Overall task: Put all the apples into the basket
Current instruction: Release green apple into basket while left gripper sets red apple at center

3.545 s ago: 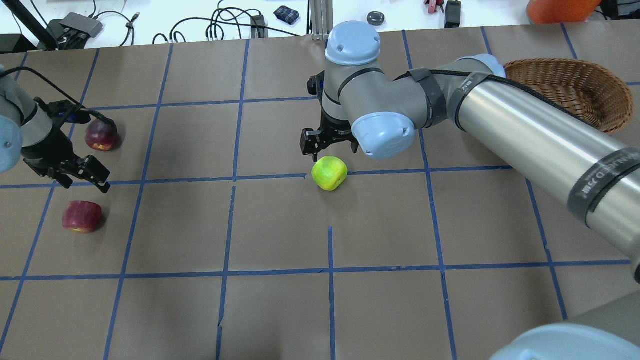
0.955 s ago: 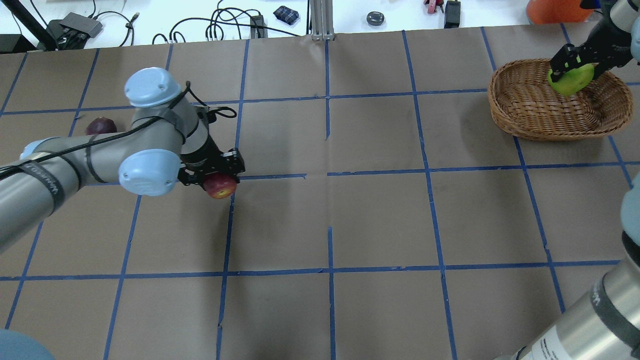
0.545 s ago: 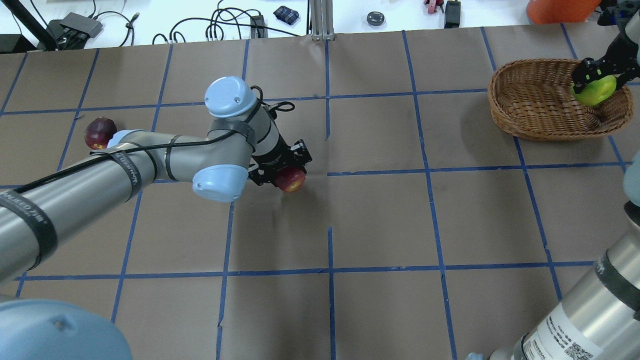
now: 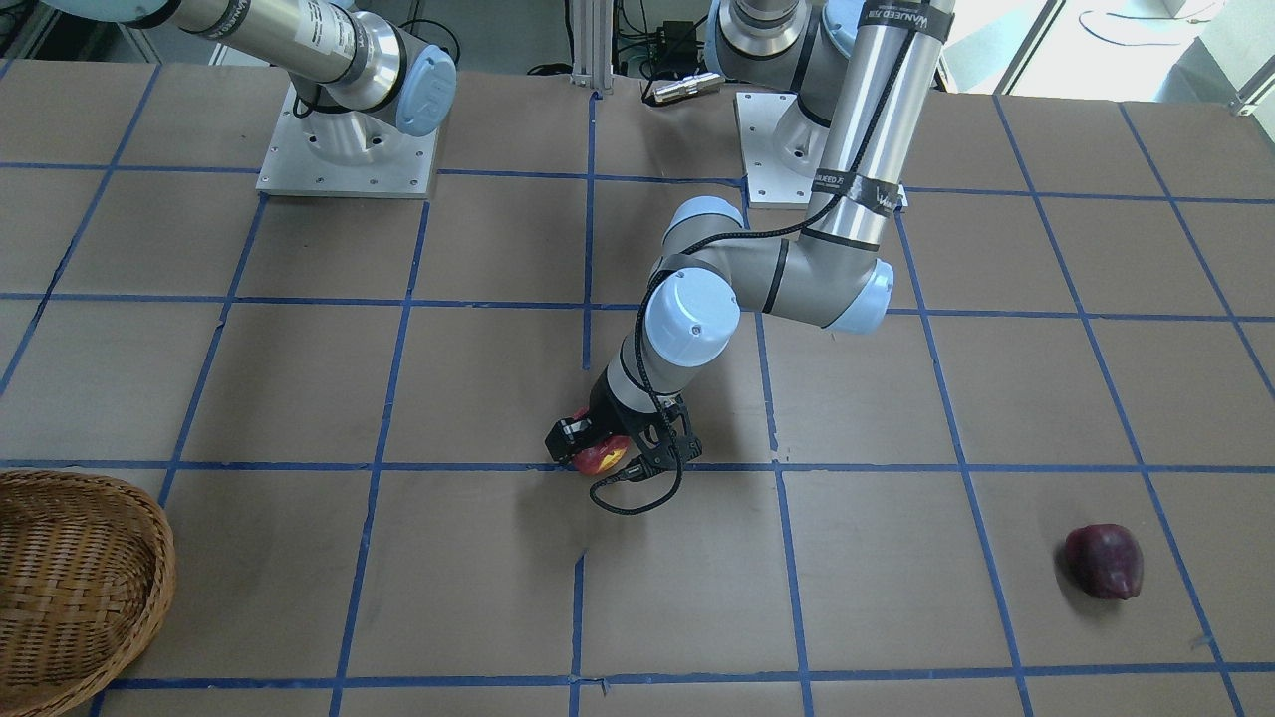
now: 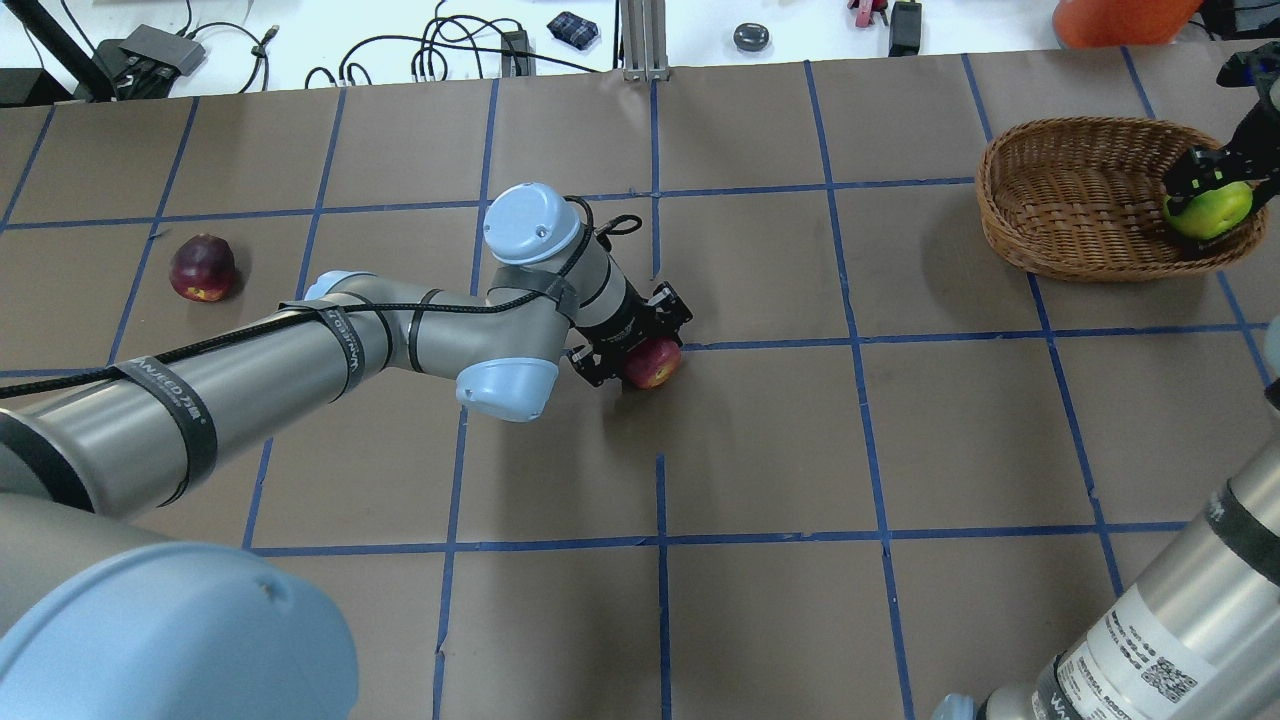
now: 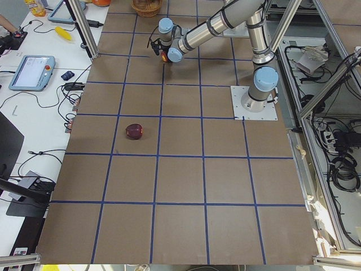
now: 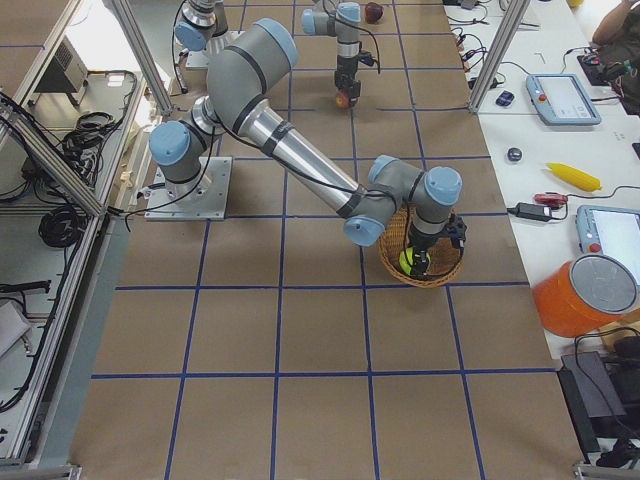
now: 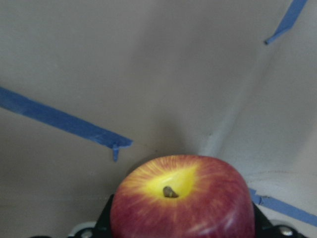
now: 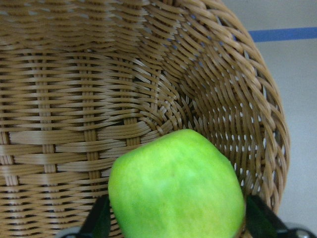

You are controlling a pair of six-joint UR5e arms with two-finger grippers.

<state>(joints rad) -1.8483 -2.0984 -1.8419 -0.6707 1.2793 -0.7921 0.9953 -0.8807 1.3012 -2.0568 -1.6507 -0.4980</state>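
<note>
My left gripper [image 5: 648, 352] is opening around the red apple with a yellow patch [image 5: 654, 363], low over the table's middle; it also shows in the front view [image 4: 601, 459] and the left wrist view [image 8: 181, 201]. My right gripper [image 5: 1208, 195] is opening around the yellow-green apple [image 5: 1207, 210], inside the right end of the wicker basket [image 5: 1070, 190]; the right wrist view shows this apple [image 9: 176, 193] just above the basket's weave [image 9: 74, 99]. The dark maroon apple [image 5: 203, 268] lies alone at the far left, also seen in the front view [image 4: 1104, 562].
Brown paper with a blue tape grid covers the table [image 5: 760, 450]. Cables and small devices [image 5: 470, 45] lie beyond the back edge. An orange object [image 5: 1110, 20] sits behind the basket. The arm bases [image 4: 344, 149] stand at the robot's side.
My left arm has carried the red apple rightward from the left side to the table's middle. My right gripper has moved the green apple to the basket's right end and lower into it.
</note>
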